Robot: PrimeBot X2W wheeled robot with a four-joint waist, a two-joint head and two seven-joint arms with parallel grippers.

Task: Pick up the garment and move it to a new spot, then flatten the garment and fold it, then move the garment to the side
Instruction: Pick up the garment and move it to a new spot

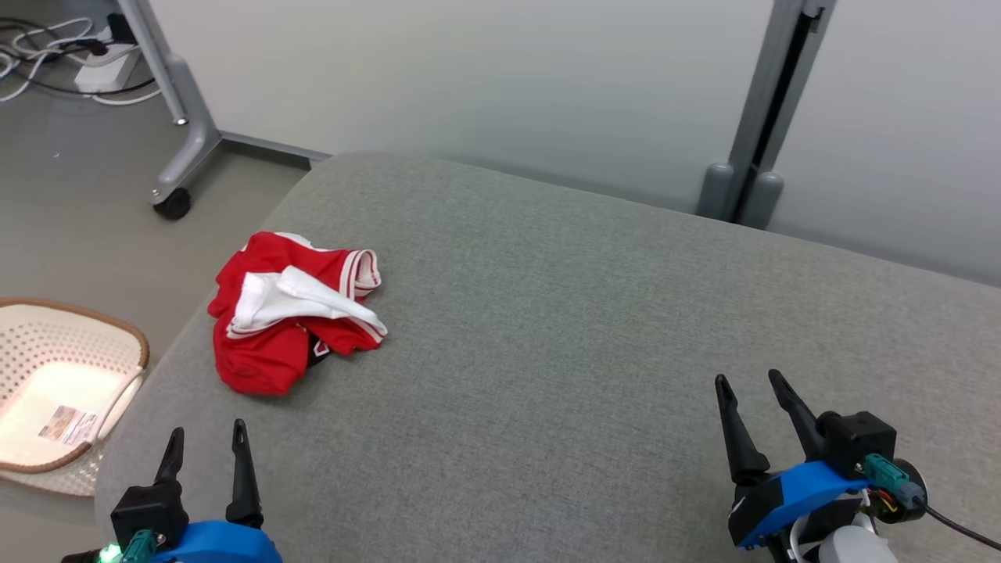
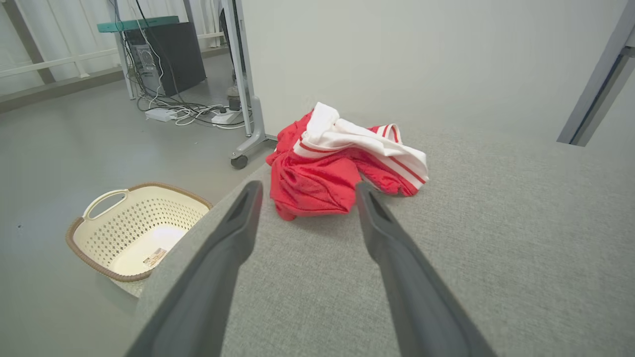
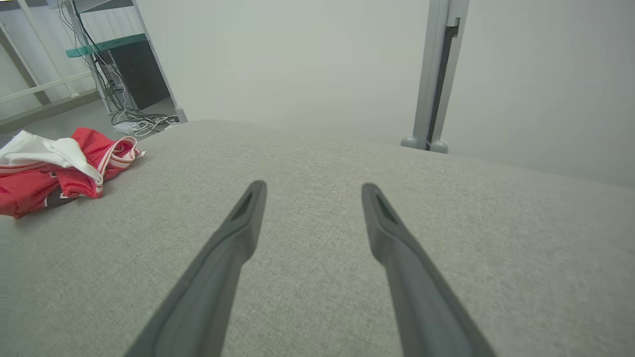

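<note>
Jaws wide on both arms, holding nothing | garment (image 1: 293, 309): red-white, crumpled, 10 o'clock on grey surface (image 1: 586, 352), near its edge | left jaws 7 o'clock, apart from garment | right jaws 5 o'clock | basket (image 1: 47, 375) on floor (image 1: 78, 195), 8 o'clock

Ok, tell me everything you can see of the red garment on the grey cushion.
The garment is red mesh-looking fabric with red-and-white striped trim and a white part draped over its top; a small dark patch shows low down. It lies crumpled in a loose heap near the left edge of the grey cushion, resting on it alone. The open left gripper stands short of it, not touching.
</note>
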